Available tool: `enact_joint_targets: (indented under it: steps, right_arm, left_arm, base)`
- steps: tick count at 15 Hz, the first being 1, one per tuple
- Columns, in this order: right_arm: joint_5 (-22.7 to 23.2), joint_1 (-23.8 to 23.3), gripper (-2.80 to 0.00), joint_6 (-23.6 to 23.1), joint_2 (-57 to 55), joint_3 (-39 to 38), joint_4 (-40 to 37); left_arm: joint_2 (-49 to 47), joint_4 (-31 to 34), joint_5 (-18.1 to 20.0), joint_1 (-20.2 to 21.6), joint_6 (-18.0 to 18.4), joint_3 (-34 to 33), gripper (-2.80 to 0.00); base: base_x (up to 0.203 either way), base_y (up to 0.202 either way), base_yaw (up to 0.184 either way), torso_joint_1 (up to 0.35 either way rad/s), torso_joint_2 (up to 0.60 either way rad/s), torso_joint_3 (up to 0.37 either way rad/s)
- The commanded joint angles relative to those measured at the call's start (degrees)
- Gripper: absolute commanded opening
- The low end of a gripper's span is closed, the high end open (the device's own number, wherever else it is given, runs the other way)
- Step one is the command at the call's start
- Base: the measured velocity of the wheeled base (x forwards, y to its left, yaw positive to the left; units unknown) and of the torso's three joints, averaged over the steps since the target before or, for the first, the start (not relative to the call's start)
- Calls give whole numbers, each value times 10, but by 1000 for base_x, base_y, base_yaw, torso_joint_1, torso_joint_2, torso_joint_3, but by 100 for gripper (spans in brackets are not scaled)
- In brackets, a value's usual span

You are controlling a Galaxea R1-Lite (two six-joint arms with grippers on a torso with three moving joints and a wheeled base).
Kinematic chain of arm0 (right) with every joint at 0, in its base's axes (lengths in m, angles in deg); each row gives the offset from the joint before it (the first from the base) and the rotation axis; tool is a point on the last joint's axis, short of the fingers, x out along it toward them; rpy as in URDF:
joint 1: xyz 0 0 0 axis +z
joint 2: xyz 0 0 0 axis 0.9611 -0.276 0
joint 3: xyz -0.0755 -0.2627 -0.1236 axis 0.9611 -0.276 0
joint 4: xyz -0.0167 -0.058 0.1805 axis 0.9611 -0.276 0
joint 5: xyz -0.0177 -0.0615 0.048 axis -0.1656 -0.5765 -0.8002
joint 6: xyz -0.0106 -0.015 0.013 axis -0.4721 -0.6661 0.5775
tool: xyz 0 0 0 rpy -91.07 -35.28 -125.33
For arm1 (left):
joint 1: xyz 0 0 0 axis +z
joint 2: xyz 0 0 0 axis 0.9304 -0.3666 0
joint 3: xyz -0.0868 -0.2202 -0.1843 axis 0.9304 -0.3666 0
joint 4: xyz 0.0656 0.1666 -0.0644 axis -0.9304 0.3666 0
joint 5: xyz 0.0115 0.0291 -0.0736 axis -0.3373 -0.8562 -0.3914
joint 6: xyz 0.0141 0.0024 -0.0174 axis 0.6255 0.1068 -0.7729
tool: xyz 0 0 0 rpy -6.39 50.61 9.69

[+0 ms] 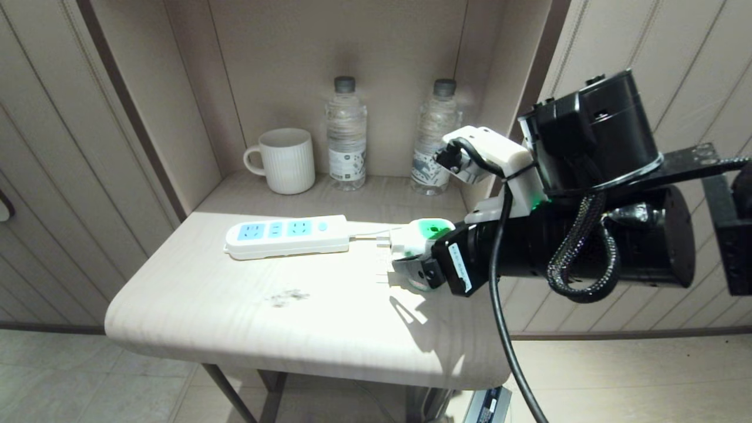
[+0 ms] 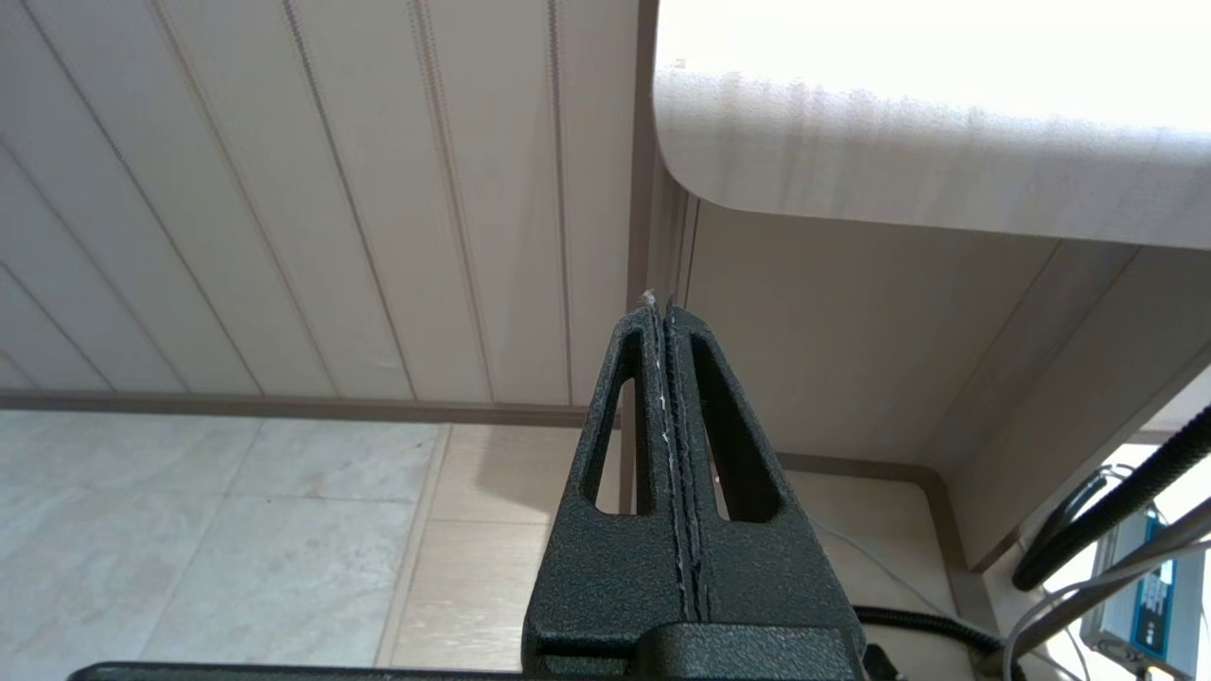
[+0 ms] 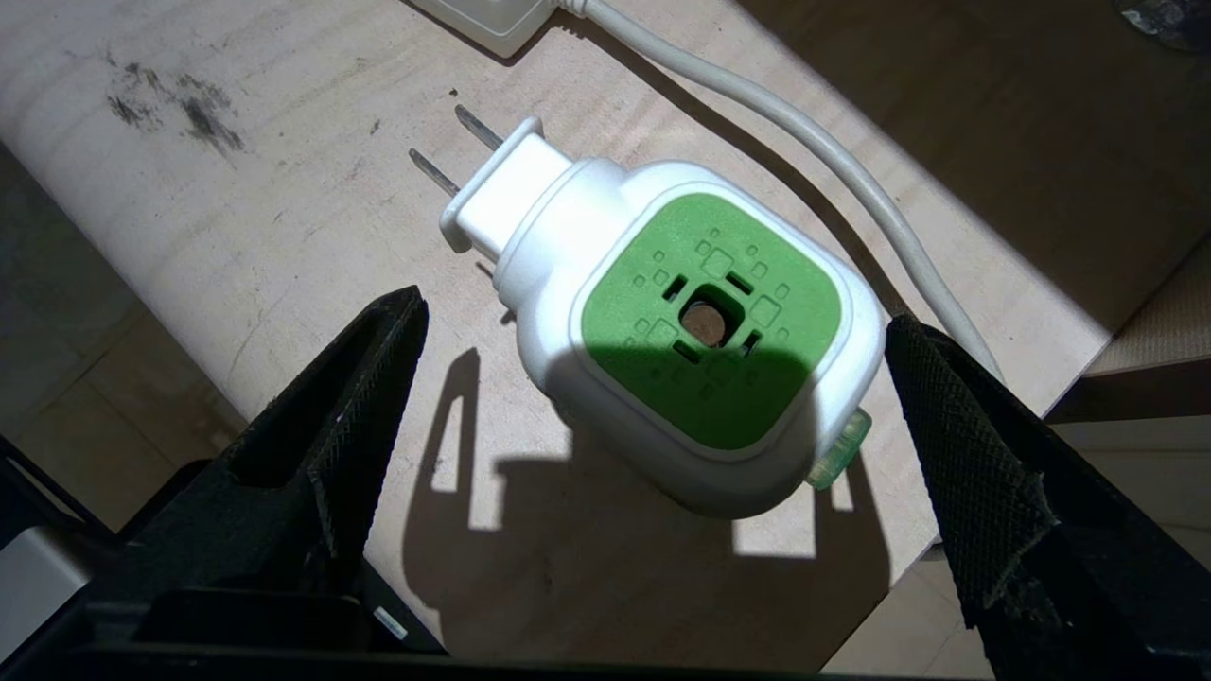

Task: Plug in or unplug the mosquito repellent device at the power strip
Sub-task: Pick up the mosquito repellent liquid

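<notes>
At the left of the table [image 1: 194,305] lies the power strip [image 1: 286,235], its cord running right to the mosquito repellent device [image 1: 414,239], which stands unplugged just right of it, prongs pointing left. The right gripper [image 3: 653,397] hangs over the device, fingers wide apart and touching nothing. Best to lower squarely, clamp the white head's sides, and keep the prongs level. The left gripper [image 2: 670,312] is parked low, closed on nothing.

No text, brand name or number can be read anywhere. The two water bottles [image 1: 346,134] [image 1: 433,136] at the back of the surface carry printed labels, but the print is too small to make out. A white sticker [image 1: 459,267] on the right arm's black housing shows dark marks that stay illegible. The mosquito repellent device [image 3: 695,336] has only embossed square patterns on its green top, no lettering.
</notes>
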Motion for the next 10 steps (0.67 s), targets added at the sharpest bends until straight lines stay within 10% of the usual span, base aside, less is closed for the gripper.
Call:
enact_joint_targets:
  steps: [1,10]
  right_arm:
    - [-2,0,0,0,-7,2,0]
    - [-23,-4,0,-1,-12,-1,21]
  left_arm:
    - [-1,0,0,0,0,0,-280]
    - [-1,0,0,0,0,0,-280]
  base:
    - [0,0,0,0,0,0]
    - [0,0,0,0,0,0]
